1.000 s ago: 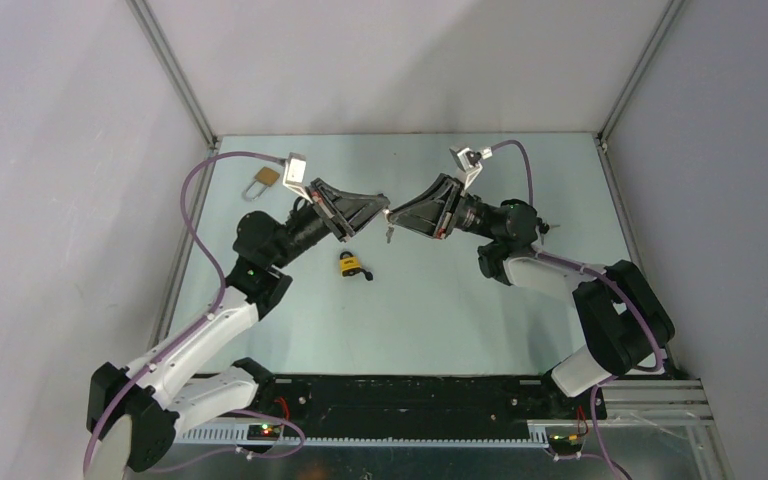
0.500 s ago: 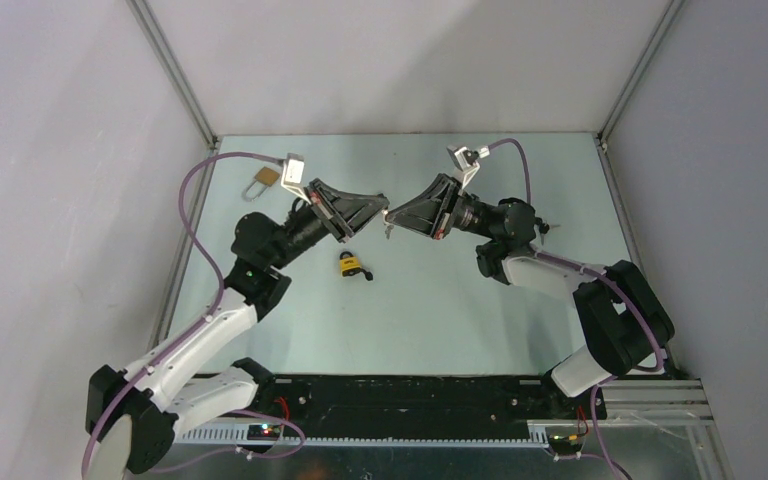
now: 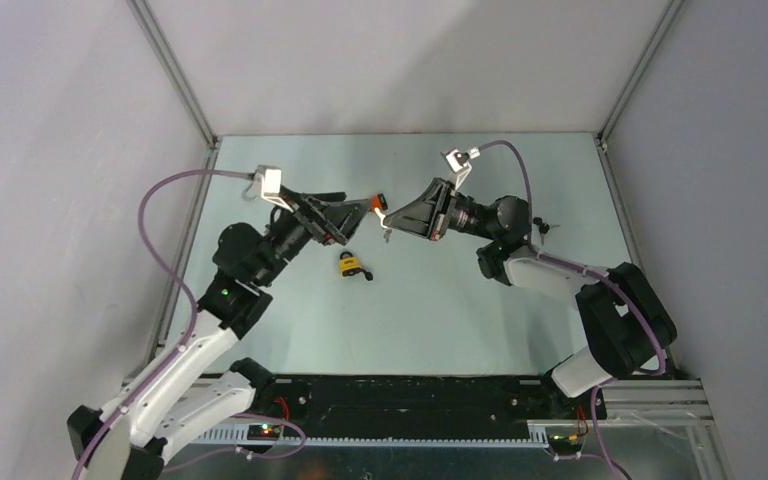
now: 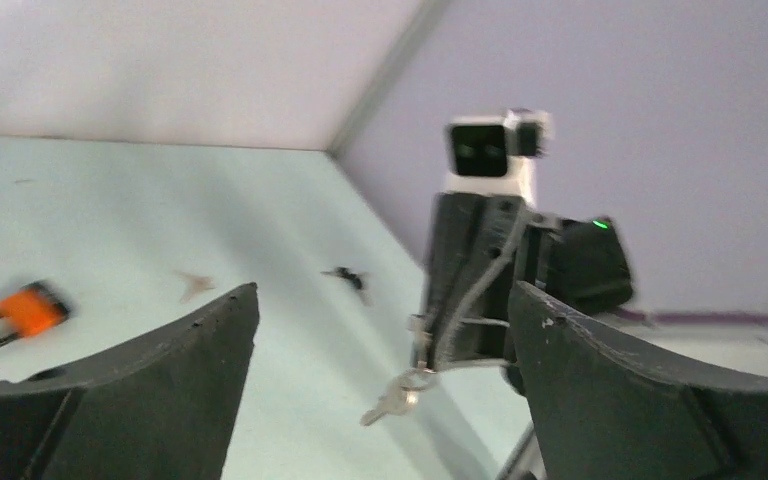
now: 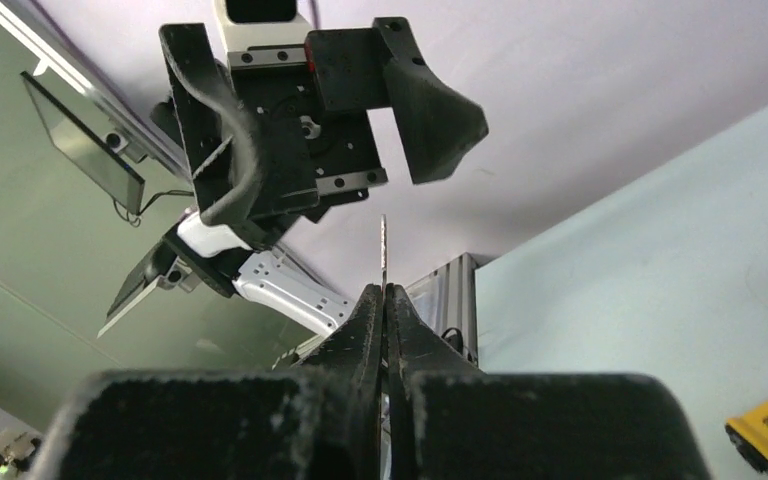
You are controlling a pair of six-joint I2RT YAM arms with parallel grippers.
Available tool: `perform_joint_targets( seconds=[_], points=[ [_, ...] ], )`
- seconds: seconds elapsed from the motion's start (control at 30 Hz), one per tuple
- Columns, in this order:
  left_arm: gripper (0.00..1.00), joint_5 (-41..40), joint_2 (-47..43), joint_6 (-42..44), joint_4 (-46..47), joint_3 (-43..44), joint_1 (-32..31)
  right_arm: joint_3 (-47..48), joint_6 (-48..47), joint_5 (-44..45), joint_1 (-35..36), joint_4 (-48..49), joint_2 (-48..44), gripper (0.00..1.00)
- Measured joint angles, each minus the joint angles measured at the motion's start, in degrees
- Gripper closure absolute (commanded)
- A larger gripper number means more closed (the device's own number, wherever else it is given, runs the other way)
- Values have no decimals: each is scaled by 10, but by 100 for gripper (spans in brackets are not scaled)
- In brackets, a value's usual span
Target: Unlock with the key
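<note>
The right gripper [image 3: 388, 215] is clamped on the key [image 5: 383, 250] mid-frame, tip seemingly left free for the padlock [image 3: 351, 264] just below. The left gripper [image 3: 360, 205] faces it, jaws apart and empty.

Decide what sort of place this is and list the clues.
Most likely a robotics lab test cell: a left arm and right arm bolted to a pale table, plain walls on metal frame posts around it, and a yellow padlock laid out for practice.
</note>
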Motion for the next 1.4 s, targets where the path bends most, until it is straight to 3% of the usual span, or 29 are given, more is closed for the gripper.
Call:
perform_joint_targets(
  seconds=[0.27, 0.43, 0.6, 0.8, 1.23, 1.4],
  points=[
    [1, -237, -27, 57, -293, 86, 3, -18, -56, 29, -1, -131, -45, 100],
    [2, -306, 32, 49, -454, 152, 16, -24, -120, 84, 5, -267, -90, 100],
    [1, -307, 146, 19, -547, 185, 19, -26, -183, 150, 20, -402, -139, 100],
    [2, -283, 275, -18, -621, 212, 19, -41, -231, 204, 31, -493, -181, 100],
    [8, -259, 548, -68, -695, 351, 21, -95, -275, 253, 32, -568, -232, 100],
    [17, -259, 602, -82, -713, 372, 26, -104, -280, 254, 31, -573, -239, 100]
  ],
)
